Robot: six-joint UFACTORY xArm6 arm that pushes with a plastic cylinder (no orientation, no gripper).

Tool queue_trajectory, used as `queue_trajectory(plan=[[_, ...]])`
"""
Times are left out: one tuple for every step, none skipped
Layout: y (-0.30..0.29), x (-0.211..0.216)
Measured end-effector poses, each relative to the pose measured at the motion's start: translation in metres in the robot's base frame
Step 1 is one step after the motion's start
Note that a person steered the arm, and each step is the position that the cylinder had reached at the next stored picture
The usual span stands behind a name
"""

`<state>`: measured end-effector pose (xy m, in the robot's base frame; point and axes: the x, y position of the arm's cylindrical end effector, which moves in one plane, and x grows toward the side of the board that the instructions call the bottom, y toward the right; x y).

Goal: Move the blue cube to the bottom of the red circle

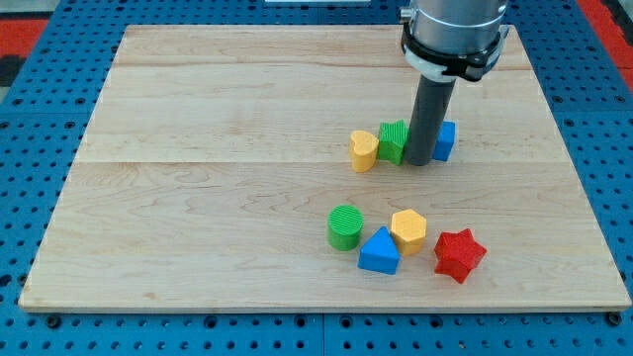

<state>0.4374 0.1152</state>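
Observation:
The blue cube [446, 140] sits right of the board's centre, partly hidden behind my rod. My tip [418, 161] rests on the board just left of the blue cube, between it and a green block [393, 140], close to or touching both. A yellow heart [364, 150] lies against the green block's left side. No red circle shows in the view; the only red block is a red star [458, 254] at the lower right.
A group lies near the view's bottom: a green cylinder [345, 226], a blue triangle [379, 251], a yellow hexagon [407, 230] and the red star. The wooden board [198, 198] sits on a blue pegboard surface.

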Motion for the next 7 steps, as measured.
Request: queue_trajectory(plan=[[0.022, 0.020], [0.058, -0.014], [0.003, -0.019], [0.022, -0.002], [-0.036, -0.002], [-0.046, -0.016], [-0.023, -0.049]])
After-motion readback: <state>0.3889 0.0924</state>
